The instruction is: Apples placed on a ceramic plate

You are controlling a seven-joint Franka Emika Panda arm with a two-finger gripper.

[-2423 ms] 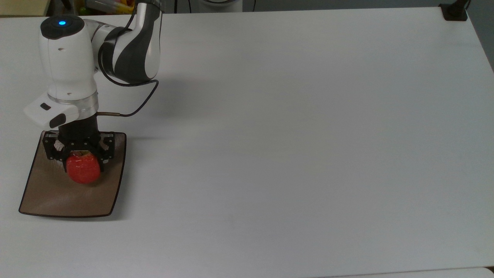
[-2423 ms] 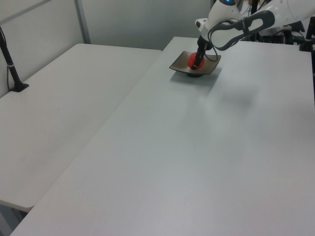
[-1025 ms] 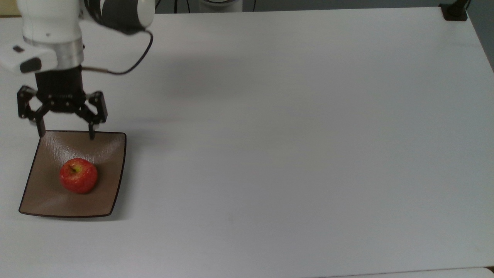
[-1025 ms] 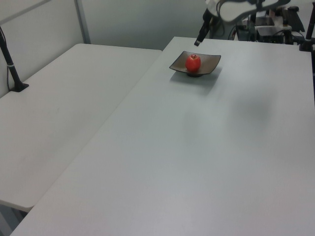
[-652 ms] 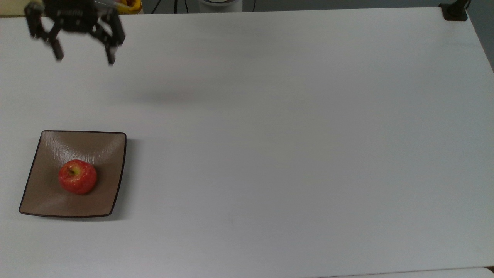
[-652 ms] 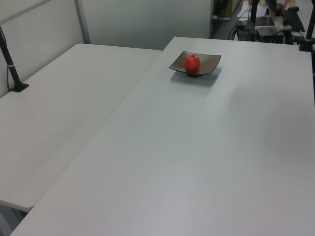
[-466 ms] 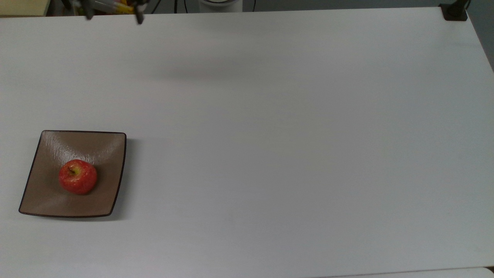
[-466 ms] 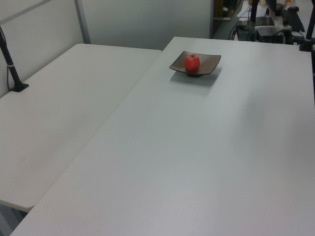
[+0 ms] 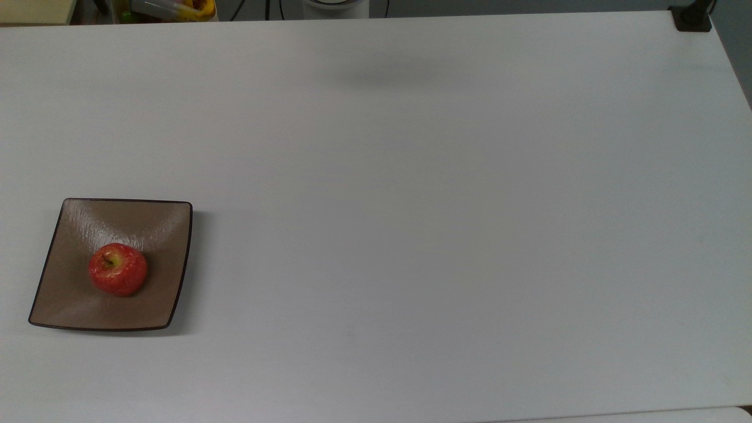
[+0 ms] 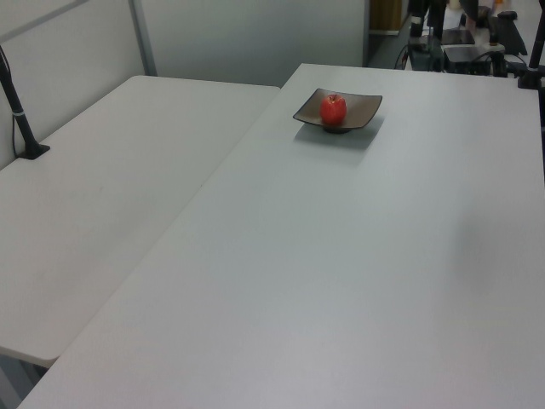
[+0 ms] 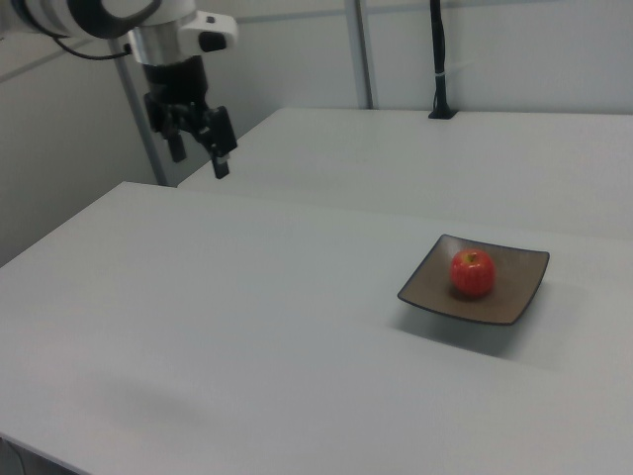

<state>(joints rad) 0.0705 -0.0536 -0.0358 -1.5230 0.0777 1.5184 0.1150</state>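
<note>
A small red apple [image 9: 118, 269] with a yellow-green patch at its stem rests upright near the middle of the square tan-brown ceramic plate [image 9: 157, 230], at the top view's lower left. The same apple [image 10: 333, 108] on the plate [image 10: 359, 108] appears at the far end of the table in the left view, and the apple [image 11: 473, 272] on the plate [image 11: 514, 290] at the right view's right. My gripper [image 11: 199, 153] hangs open and empty high above the table at the right view's upper left, far from the plate.
The white table [image 9: 446, 211] stretches wide to the top view's right of the plate. A second white table [image 10: 102, 187] adjoins it on the left view's left. A black post mount [image 9: 692, 16] sits at the top view's upper right corner.
My gripper let go of the apple, opened, rose and drew away from the plate, leaving the top view. The apple stays on the plate.
</note>
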